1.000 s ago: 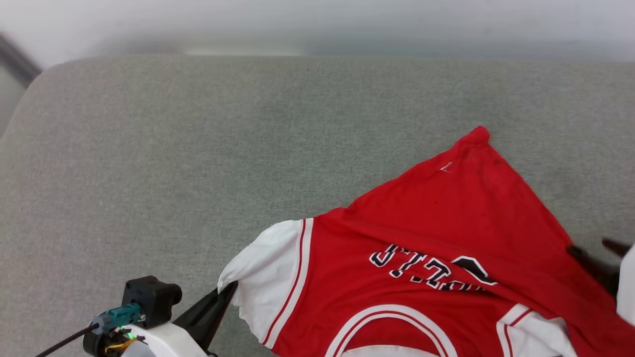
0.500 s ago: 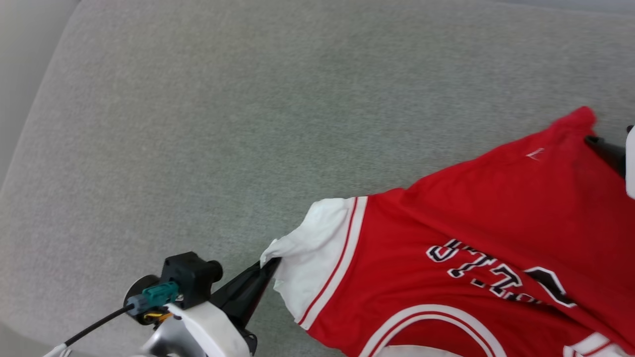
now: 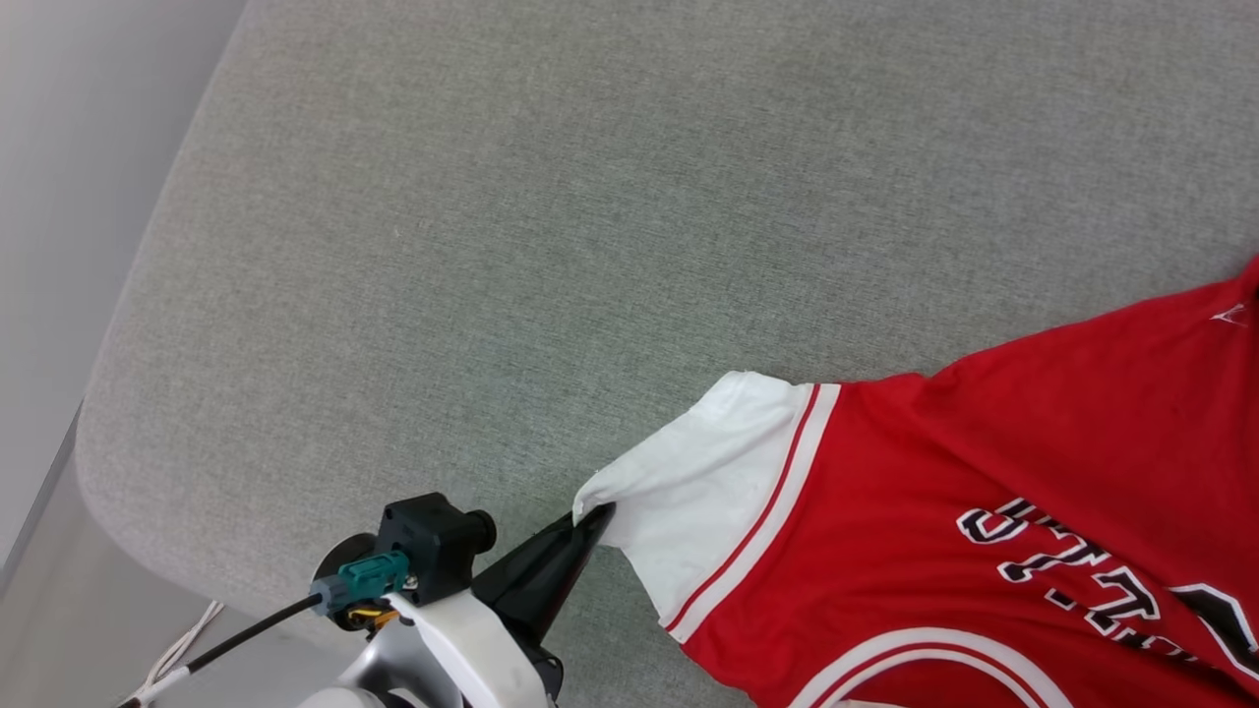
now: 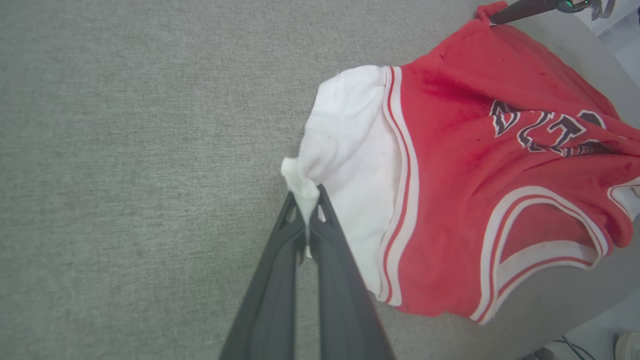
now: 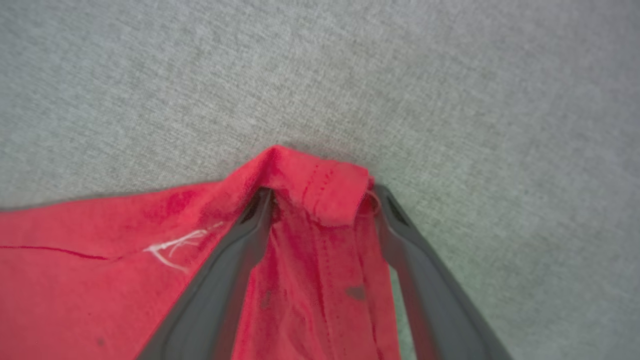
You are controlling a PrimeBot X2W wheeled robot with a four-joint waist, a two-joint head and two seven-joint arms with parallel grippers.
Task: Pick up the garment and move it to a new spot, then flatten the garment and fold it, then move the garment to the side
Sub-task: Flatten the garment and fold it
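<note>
A grey padded surface [image 3: 590, 246] with a rounded corner spreads across the head view; the garment [image 3: 984, 462] lies on it at the lower right of that view, lettered side up and running off the right and bottom edges. Its long axis runs on a diagonal, from the striped neck opening [image 3: 915, 659] at the bottom edge up and to the right towards the hem; the lettering [image 3: 1092, 590] reads upside down from the robot's side. The white sleeve [image 3: 708, 492] points to the left, stretched out towards the left gripper [image 3: 595, 516]. That gripper's fingers are clenched together on a bunched tip of the sleeve edge, the cloth pinched between them. In the right wrist view the right gripper [image 5: 325, 192] stands spread wide; the red hem corner [image 5: 320, 185] lies between its parted fingers, unpinched, with one fingertip on each side of the fold.
</note>
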